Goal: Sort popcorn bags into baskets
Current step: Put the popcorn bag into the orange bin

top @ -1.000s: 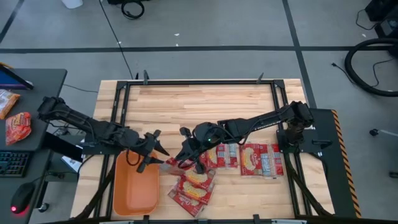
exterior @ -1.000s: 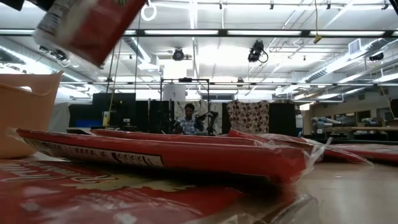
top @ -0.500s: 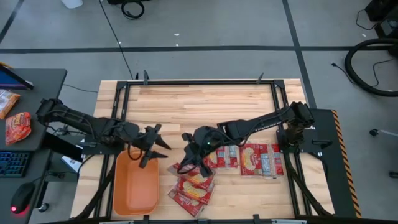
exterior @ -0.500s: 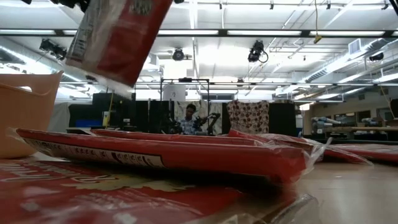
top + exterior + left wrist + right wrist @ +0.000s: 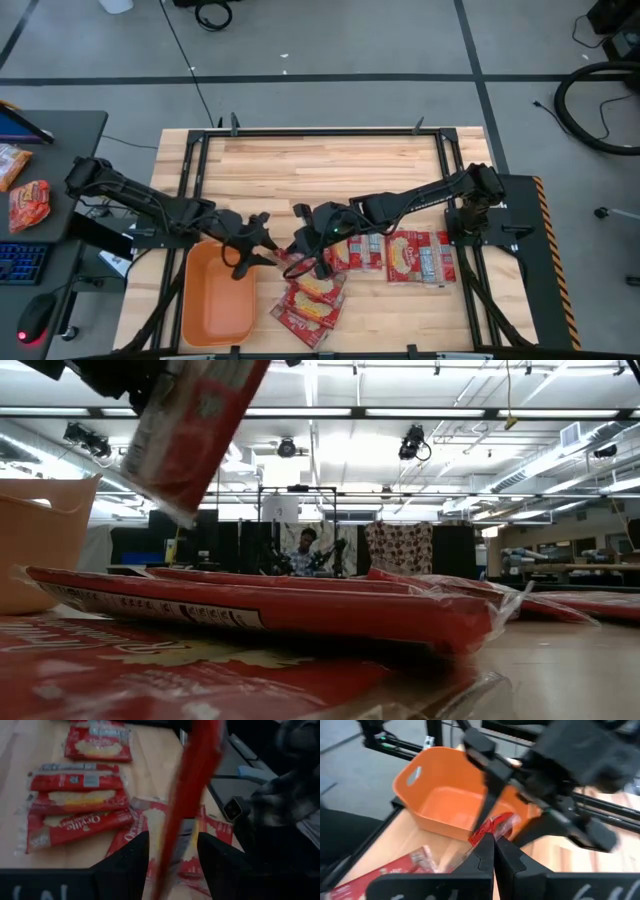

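On the wooden bench (image 5: 330,165), the right gripper (image 5: 305,262) pinches a red popcorn bag (image 5: 492,828) edge-on, its fingers closed on it. The left gripper (image 5: 258,247) is partly open around that bag, just beside the orange basket (image 5: 215,305). More popcorn bags (image 5: 385,250) lie flat nearby.

Both arms were dark, slim and multi-jointed. The left gripper (image 5: 257,247) ended in two thin black fingers (image 5: 125,865) with broad, flat matte faces. The right gripper (image 5: 312,262) carried narrow black fingers (image 5: 485,855) with angled tips.
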Robot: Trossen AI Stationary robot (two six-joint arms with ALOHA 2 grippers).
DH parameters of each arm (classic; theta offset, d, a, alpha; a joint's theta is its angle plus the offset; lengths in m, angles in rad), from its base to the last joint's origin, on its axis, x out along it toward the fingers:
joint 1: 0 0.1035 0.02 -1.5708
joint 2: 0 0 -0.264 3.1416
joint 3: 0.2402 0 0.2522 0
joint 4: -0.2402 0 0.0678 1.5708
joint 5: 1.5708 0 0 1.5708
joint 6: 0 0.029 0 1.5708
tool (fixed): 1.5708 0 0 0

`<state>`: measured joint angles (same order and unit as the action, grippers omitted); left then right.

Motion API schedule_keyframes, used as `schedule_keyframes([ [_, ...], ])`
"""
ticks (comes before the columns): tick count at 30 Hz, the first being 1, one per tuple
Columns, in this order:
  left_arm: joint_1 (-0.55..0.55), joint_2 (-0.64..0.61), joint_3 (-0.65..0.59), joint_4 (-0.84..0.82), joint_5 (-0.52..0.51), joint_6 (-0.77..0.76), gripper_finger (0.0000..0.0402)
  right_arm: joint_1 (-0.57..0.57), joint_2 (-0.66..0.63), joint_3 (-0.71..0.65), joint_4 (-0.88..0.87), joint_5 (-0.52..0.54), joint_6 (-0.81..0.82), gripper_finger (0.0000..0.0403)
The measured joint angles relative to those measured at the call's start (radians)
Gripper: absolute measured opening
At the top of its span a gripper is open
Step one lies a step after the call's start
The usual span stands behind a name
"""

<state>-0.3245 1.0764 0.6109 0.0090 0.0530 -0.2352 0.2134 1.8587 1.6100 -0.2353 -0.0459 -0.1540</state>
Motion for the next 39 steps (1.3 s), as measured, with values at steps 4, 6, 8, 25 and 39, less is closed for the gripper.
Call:
schedule_keyframes([
  [4, 0.0, 0.001, 0.0, 0.003, -0.002, -0.017, 0.0163, -0.001, 0.0, 0.0, 0.011, 0.004, -0.01, 0.0003],
  [6, 0.0, 0.001, 0.0, 0.003, -0.004, -0.017, 0.0146, -0.001, 0.0, 0.0, 0.015, 0.005, -0.024, 0.0007],
  [8, 0.0, 0.001, 0.0, 0.002, -0.004, -0.017, 0.0119, -0.001, -0.006, 0.0, 0.01, 0.016, -0.026, 0.0011],
  [25, -0.111, -0.071, 0.189, -0.257, -0.009, 0.072, 0.0023, 0.038, -0.225, -0.002, -0.287, 0.209, 0.021, 0.0101],
  [39, -0.575, -0.046, 0.305, -0.596, -0.432, 0.056, 0.0023, 0.113, -0.389, -0.287, -0.293, 0.419, 0.215, 0.011],
])
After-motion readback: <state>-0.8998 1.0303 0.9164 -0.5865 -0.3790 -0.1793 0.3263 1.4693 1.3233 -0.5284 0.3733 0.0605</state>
